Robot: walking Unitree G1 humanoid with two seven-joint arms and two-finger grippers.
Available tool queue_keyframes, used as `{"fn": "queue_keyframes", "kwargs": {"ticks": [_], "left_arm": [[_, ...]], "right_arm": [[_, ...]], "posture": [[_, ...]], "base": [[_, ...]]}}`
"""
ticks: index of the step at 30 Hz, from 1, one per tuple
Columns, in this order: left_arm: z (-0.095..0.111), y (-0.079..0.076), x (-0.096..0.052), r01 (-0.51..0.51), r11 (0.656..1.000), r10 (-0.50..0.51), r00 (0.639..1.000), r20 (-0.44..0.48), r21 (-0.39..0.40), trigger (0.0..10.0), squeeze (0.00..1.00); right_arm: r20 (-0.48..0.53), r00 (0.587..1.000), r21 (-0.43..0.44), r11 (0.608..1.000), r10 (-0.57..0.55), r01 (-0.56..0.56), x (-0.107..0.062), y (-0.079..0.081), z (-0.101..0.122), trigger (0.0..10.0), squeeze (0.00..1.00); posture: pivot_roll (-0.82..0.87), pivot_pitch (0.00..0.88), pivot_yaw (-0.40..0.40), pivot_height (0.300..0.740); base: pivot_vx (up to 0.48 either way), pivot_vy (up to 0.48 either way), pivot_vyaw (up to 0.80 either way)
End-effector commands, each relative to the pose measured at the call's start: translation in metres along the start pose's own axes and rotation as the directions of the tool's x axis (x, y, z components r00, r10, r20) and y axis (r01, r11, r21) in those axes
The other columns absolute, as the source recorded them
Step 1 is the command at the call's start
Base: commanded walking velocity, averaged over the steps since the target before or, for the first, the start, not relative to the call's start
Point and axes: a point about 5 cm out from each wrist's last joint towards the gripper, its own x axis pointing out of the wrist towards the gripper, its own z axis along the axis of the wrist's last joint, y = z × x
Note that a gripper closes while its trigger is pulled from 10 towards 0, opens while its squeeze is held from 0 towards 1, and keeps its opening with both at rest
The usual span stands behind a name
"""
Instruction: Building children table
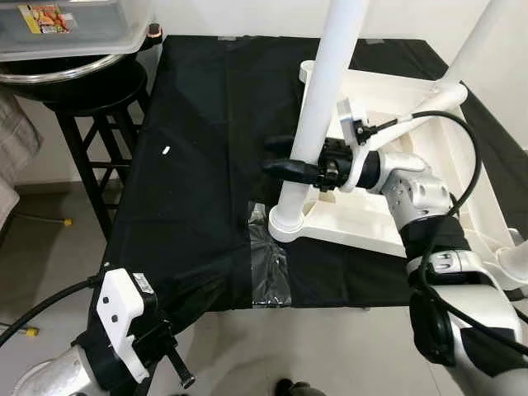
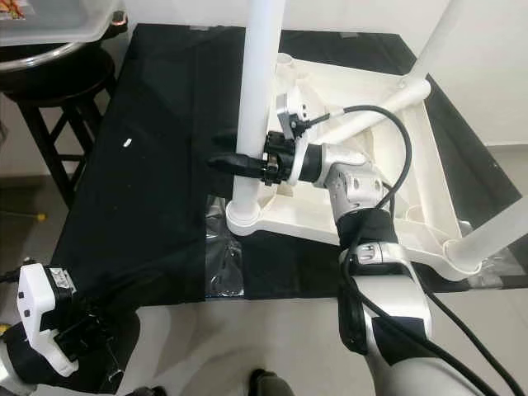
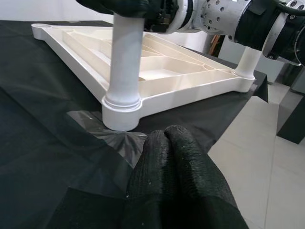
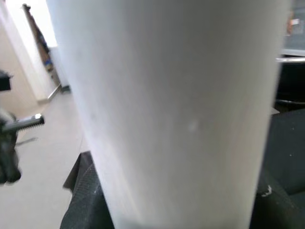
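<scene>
We cannot follow the white table leg [image 1: 318,107] to its top, since it runs out of frame at twelve o'clock; two more legs [image 2: 435,40] are cut off the same way. In the right wrist view the leg [image 4: 176,109] is a smooth, matte, blurred white cylinder so close that little else can be made out. The right gripper [image 1: 285,157] reaches in from three o'clock, its black fingers [image 2: 227,162] set on either side of the leg and clamped against it well above the base collar. The leg stands upright in the corner socket of the upturned white plastic tabletop [image 1: 396,223], whose ribbed underside faces up. The tabletop lies on the bench [image 1: 198,165], which is draped in black cloth, towards its three o'clock side. A patch of shiny grey tape [image 1: 268,264] wrinkles the cloth near the front edge at six o'clock, just beside the socket.

The left gripper [image 3: 167,143] hangs low at seven o'clock, off the bench edge, its knitted black fingertips pressed together with nothing between them. A white housing [image 1: 122,318] sits on that wrist.

At eleven o'clock a black wooden stool [image 1: 87,115] carries a metal bowl [image 1: 58,73] and a clear plastic box [image 1: 74,25]; the box bears a colourful label [image 1: 48,18] whose writing is too small to read. A small white fleck [image 1: 165,151] lies on the cloth.
</scene>
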Motion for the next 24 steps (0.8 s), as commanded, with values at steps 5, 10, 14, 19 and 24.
{"fn": "queue_keyframes", "kwargs": {"ticks": [5,10,14,19,24], "left_arm": [[0.0,-0.003,0.004,0.027,1.0,-0.027,1.0,0.003,-0.001,10.0,0.0],[-0.001,0.0,0.005,0.028,1.0,-0.028,1.0,0.009,0.001,10.0,0.0],[-0.003,0.004,0.011,0.05,0.999,-0.05,0.999,0.018,0.005,10.0,0.0],[-0.004,0.003,0.022,0.085,0.996,-0.085,0.995,0.048,-0.003,10.0,0.0],[-0.003,0.005,0.022,0.083,0.997,-0.083,0.995,0.046,0.007,10.0,0.0]], "right_arm": [[-0.079,0.993,-0.092,0.993,-0.087,0.079,-0.014,0.01,-0.013,0.0,0.0],[-0.092,0.736,-0.147,0.74,-0.67,0.656,-0.005,0.035,-0.053,0.0,0.0],[-0.153,0.393,-0.197,0.418,-0.907,0.887,-0.009,0.098,-0.088,0.0,0.0],[-0.127,0.421,-0.173,0.438,-0.898,0.882,0.008,0.089,-0.086,0.0,0.0],[-0.105,0.406,-0.156,0.418,-0.908,0.895,0.015,0.082,-0.076,0.0,0.0]], "posture": [[0.09,0.228,-0.092,0.74],[0.06,0.211,-0.087,0.74],[0.03,0.197,-0.059,0.74],[0.03,0.167,-0.057,0.74],[0.03,0.165,-0.06,0.74]], "base": [[0.0,0.0,0.0],[0.0,0.0,0.0],[0.0,0.0,0.0],[0.0,0.0,0.0],[0.0,0.0,0.0]]}}
